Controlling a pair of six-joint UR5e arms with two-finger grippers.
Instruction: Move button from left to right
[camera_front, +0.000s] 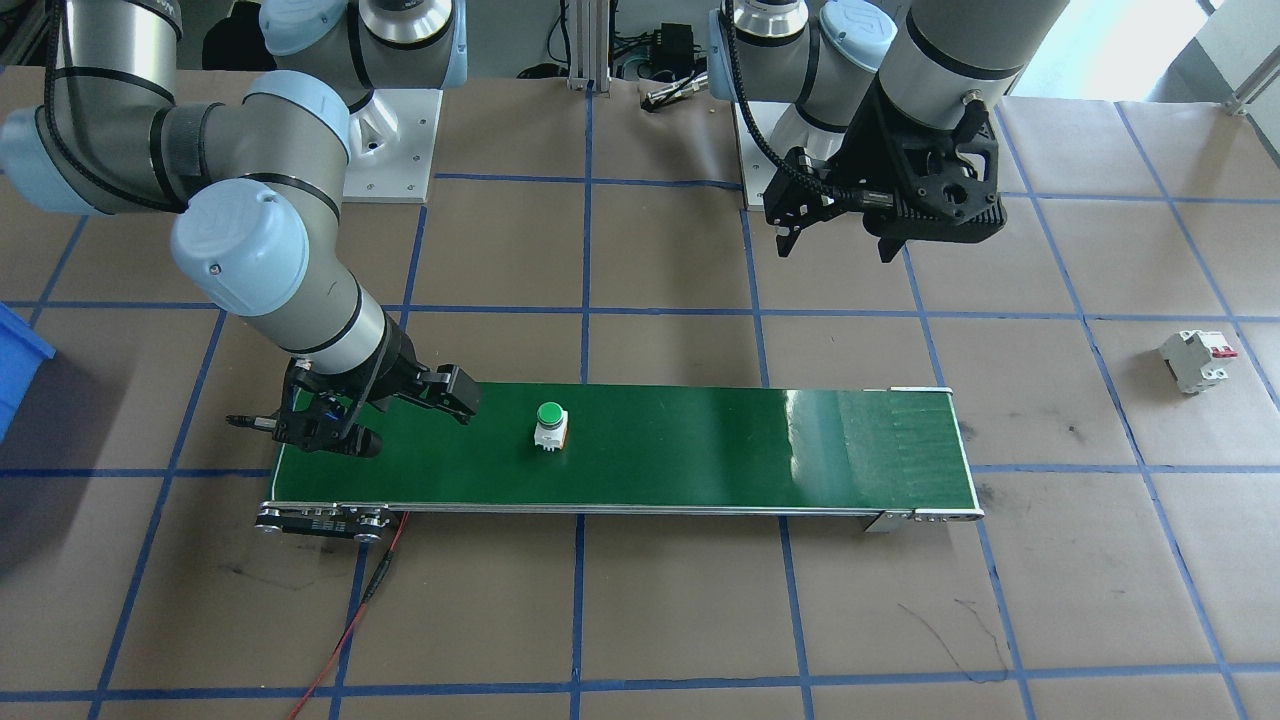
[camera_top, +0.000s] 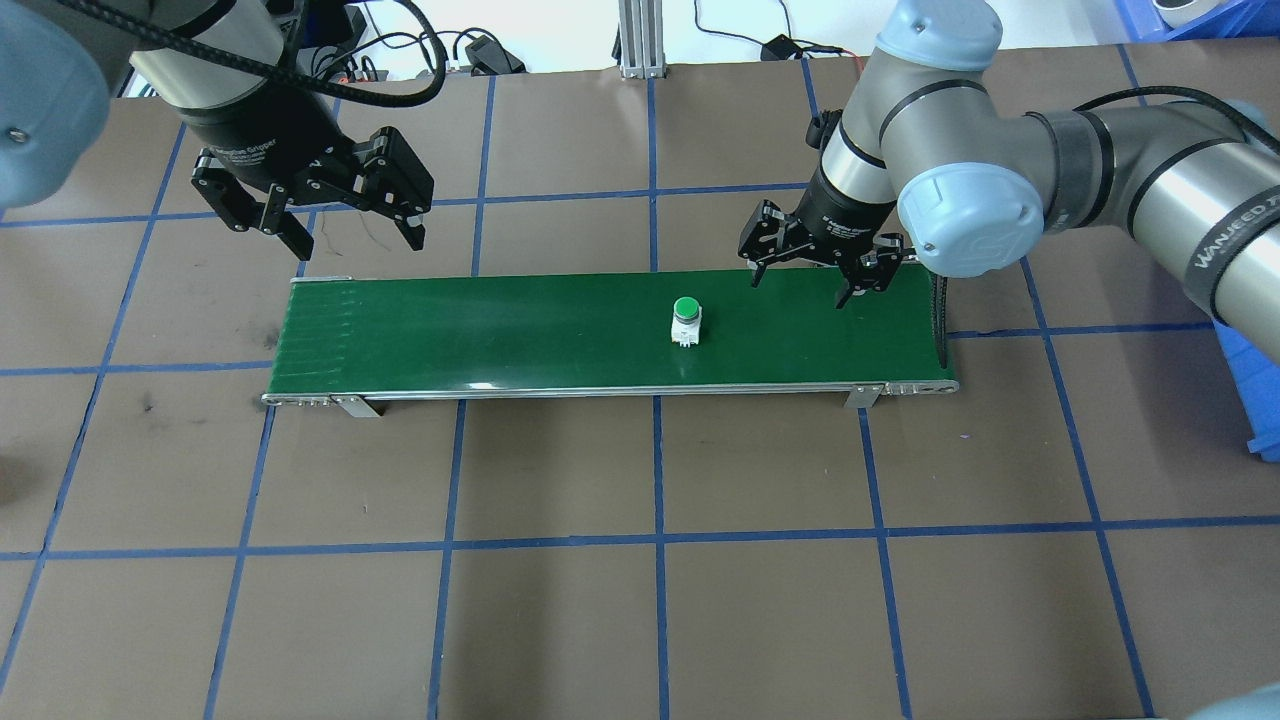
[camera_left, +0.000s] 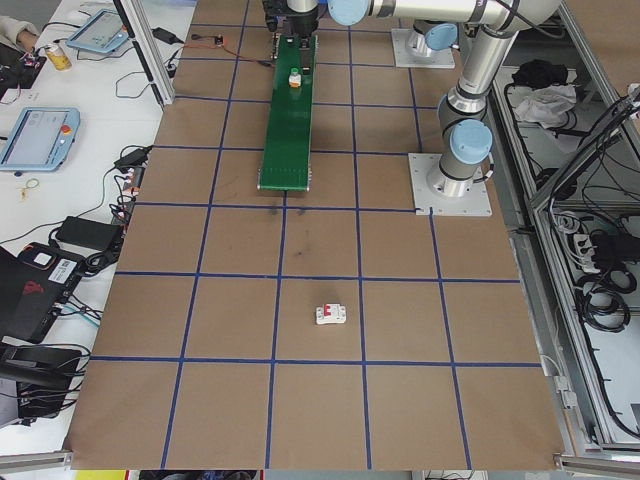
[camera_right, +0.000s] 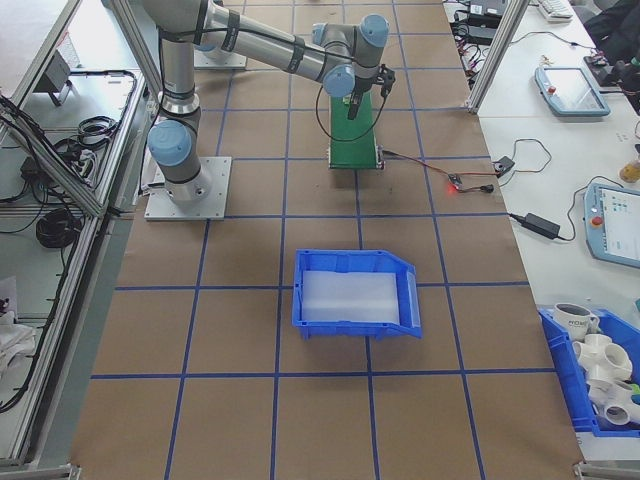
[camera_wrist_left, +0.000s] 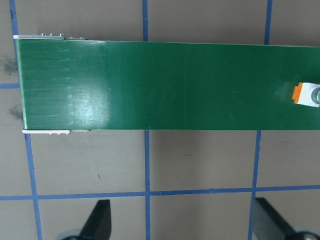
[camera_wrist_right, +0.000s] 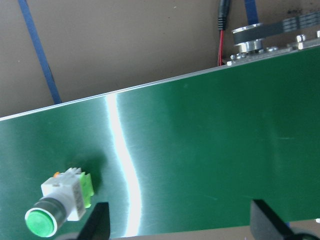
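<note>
Standing upright on the long green conveyor belt (camera_top: 500, 330), the green-capped white push-button (camera_top: 685, 321) sits nearer the released right pincer (camera_top: 812, 273), toward the robot's left of it.

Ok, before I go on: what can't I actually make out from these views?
- Button: cut off by the left wrist view's right edge.
- Button in the exterior left view: too small to read details.
- Right gripper in the exterior right view: too small to judge.
- Belt: whether it is running cannot be told.
</note>
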